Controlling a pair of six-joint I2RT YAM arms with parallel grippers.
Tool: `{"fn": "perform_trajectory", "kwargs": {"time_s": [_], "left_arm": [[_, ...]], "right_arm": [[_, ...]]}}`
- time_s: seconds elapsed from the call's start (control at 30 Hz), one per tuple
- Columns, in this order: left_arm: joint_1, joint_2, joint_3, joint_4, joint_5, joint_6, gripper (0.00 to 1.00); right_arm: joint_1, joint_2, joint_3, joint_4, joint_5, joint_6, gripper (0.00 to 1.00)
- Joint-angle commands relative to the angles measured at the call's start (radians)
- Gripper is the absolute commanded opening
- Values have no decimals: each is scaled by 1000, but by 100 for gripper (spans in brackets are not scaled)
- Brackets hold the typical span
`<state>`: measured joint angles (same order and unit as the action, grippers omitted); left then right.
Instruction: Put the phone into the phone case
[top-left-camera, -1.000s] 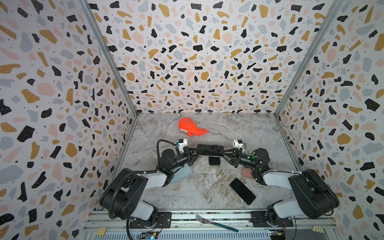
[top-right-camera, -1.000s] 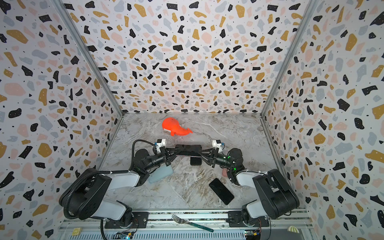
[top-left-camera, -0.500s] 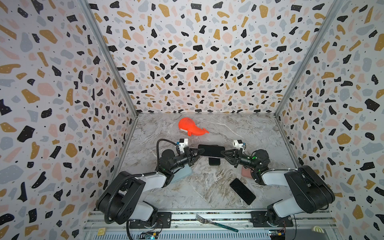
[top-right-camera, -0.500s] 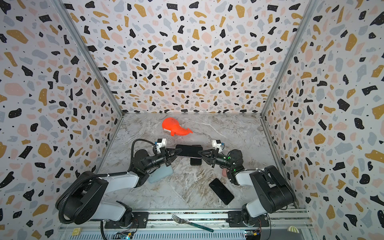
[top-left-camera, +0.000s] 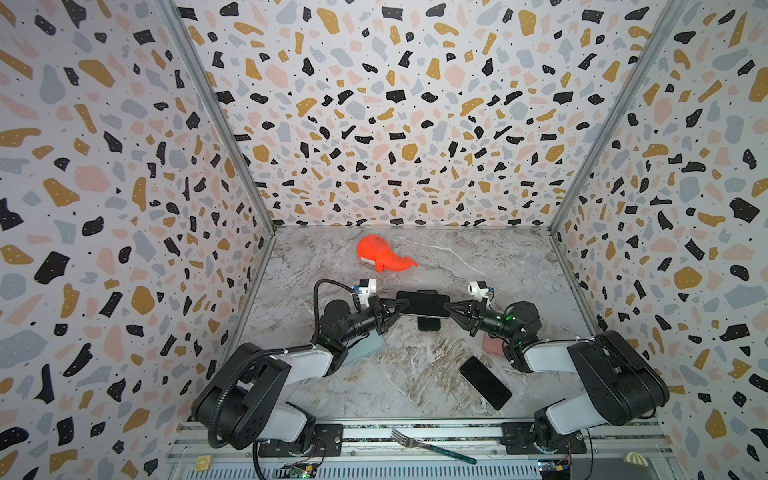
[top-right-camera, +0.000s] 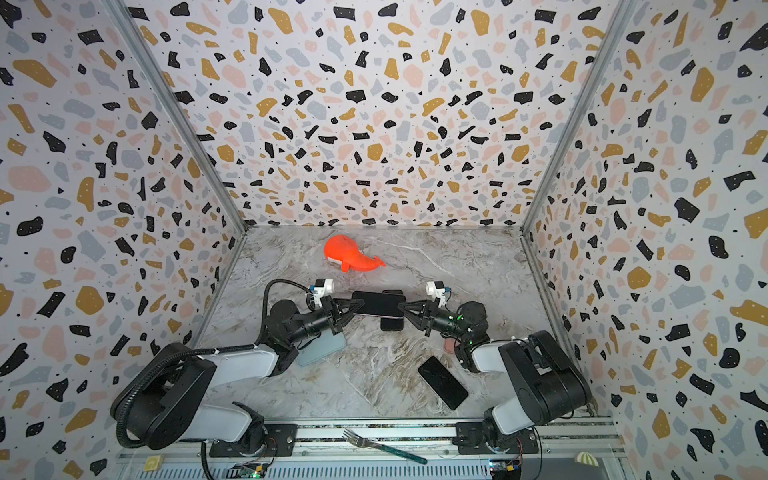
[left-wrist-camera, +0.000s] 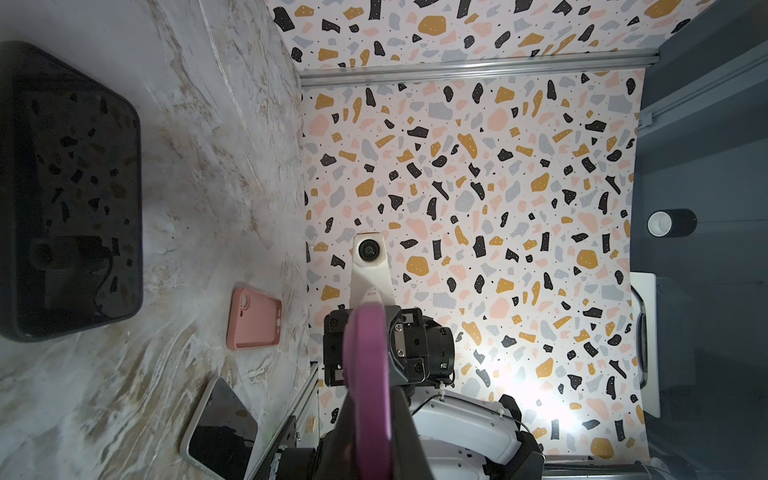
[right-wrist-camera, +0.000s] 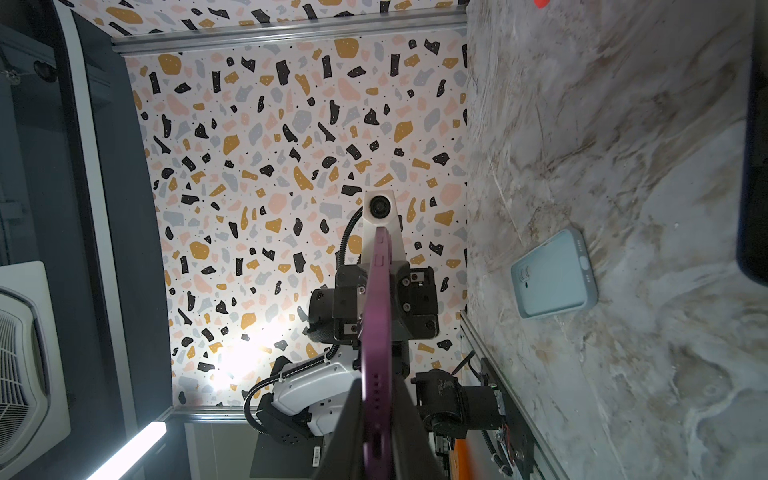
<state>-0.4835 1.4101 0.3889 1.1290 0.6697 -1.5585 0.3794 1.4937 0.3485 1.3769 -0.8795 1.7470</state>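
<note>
The phone hung flat in the air between the two claws. The left claw was pinched tight on one short end. The right claw looked pinched on the other short end, with the phone's purple edge between its fingers in the right wrist view. Right under the phone lay a black case on the worktop. No claw touched it.

A few things could go wrong here, I think. Each claw had only a tiny bit of the phone's end, and the phone looked smooth, so it could slip out and drop. If one claw moved faster than the other, the phone could twist or pop loose. If one claw let go too soon, the free end could tip down and bang the case.

The black case was loose. A push on its rim could make it slide away and not snap on. The phone could also land crooked, with one corner in and one out.

I could not tell if the black case was empty, because its inside looked shiny. A pink case and a blue case lay farther off, so the phone might be over the wrong case.
</note>
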Motion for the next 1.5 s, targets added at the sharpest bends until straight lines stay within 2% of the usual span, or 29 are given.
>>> {"fn": "perform_trajectory", "kwargs": {"time_s": [0.0,0.07,0.1,0.13,0.23,0.27,0.33,0.4,0.47,0.5,0.6,1.0,1.27,1.47], "left_arm": [[-11,-16,-1,71,8,28,0],[-14,-12,-1,64,5,31,1],[-15,-11,1,59,8,36,8],[-13,-11,3,53,13,45,22],[-12,-33,19,-62,39,109,43],[-10,-50,28,-145,44,154,47],[5,-100,63,-416,30,305,55],[30,-155,132,-793,-40,511,62],[60,-171,204,-1089,-118,658,65],[77,-167,226,-1192,-155,721,65],[114,-141,245,-1411,-281,800,61],[156,-231,229,-1627,-620,791,59],[192,-285,200,-1650,-721,773,55],[197,-235,155,-1600,-694,782,49]], "right_arm": [[-1,-11,8,49,4,8,10],[-1,-15,8,45,9,8,9],[-2,-17,6,40,11,6,9],[-2,-21,7,31,13,1,9],[-9,-24,4,15,25,-8,5],[-13,-26,4,8,26,-15,5],[-26,-27,4,-9,24,-32,4],[-37,-23,3,-15,18,-50,4],[-42,-17,-2,-24,11,-68,4],[-42,-12,-7,-24,7,-77,4],[-34,-8,-17,-28,-8,-99,3],[-32,-107,9,-391,-47,-377,3],[-25,-117,41,-512,-49,-489,3],[-15,-114,49,-528,-45,-504,3]]}}
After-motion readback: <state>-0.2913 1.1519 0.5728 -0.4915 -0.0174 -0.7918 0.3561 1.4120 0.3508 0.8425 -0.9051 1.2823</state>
